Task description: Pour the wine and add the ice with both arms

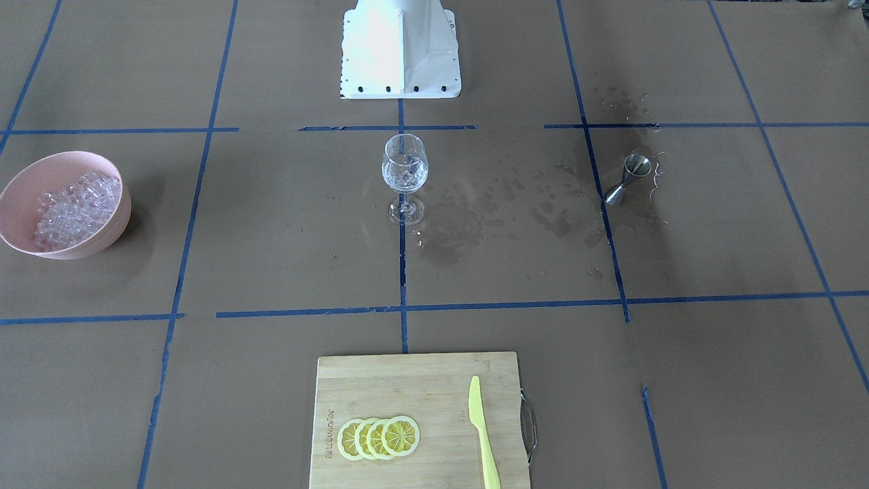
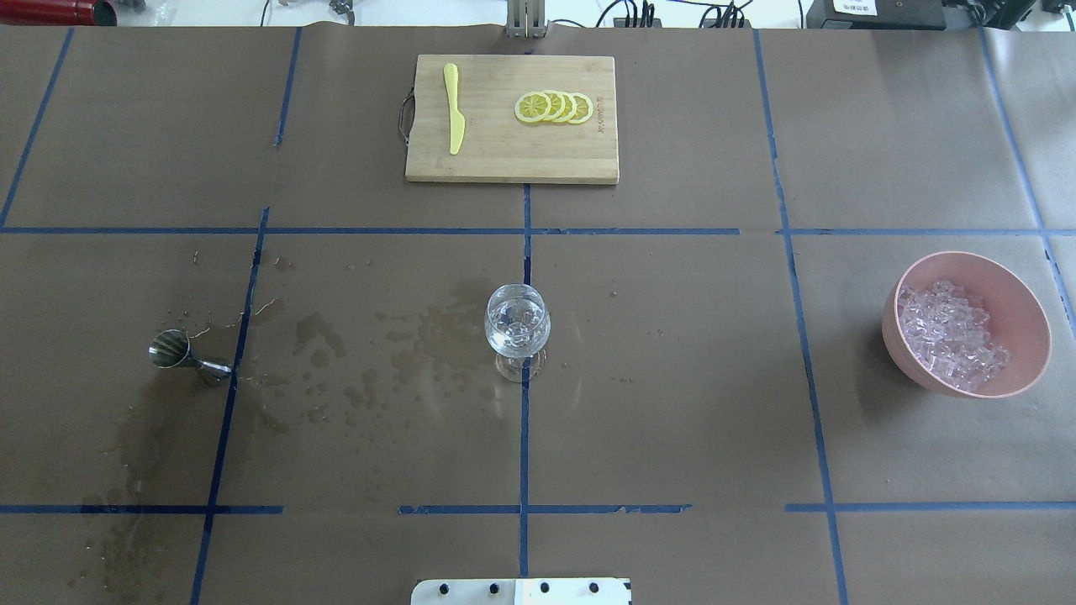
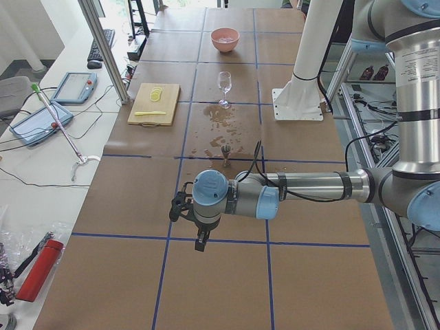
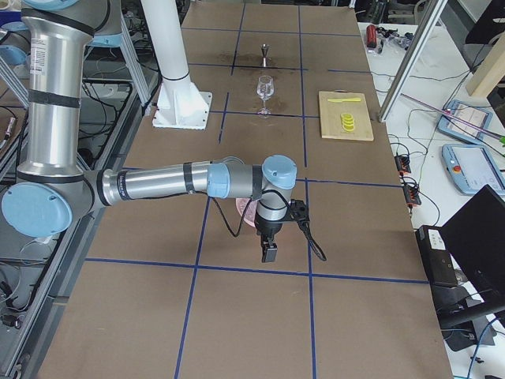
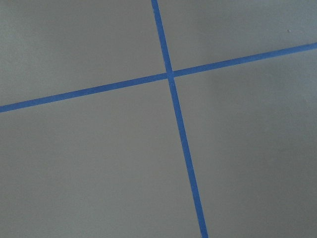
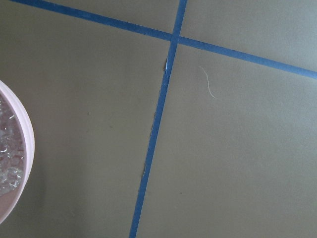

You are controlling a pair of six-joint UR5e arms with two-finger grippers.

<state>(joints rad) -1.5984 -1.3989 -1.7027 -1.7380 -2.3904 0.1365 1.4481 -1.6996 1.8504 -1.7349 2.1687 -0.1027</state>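
A clear wine glass [image 1: 404,170] stands at the table's middle and also shows in the overhead view [image 2: 518,323]. It holds a few clear ice cubes; I cannot tell any wine apart from them. A steel jigger [image 2: 176,351] stands upright on the robot's left. A pink bowl [image 2: 1030,294] on the robot's right holds a heap of ice [image 2: 950,336]. My left gripper [image 3: 199,240] hangs over bare paper, far from the jigger. My right gripper [image 4: 270,251] hangs beside the bowl [image 6: 25,148]. I cannot tell whether either gripper is open or shut.
Wet patches [image 2: 353,353] darken the brown paper between jigger and glass. A wooden cutting board [image 2: 511,160] at the far edge carries lemon slices [image 2: 555,107] and a yellow knife [image 2: 454,107]. The white robot base [image 1: 400,51] stands behind the glass.
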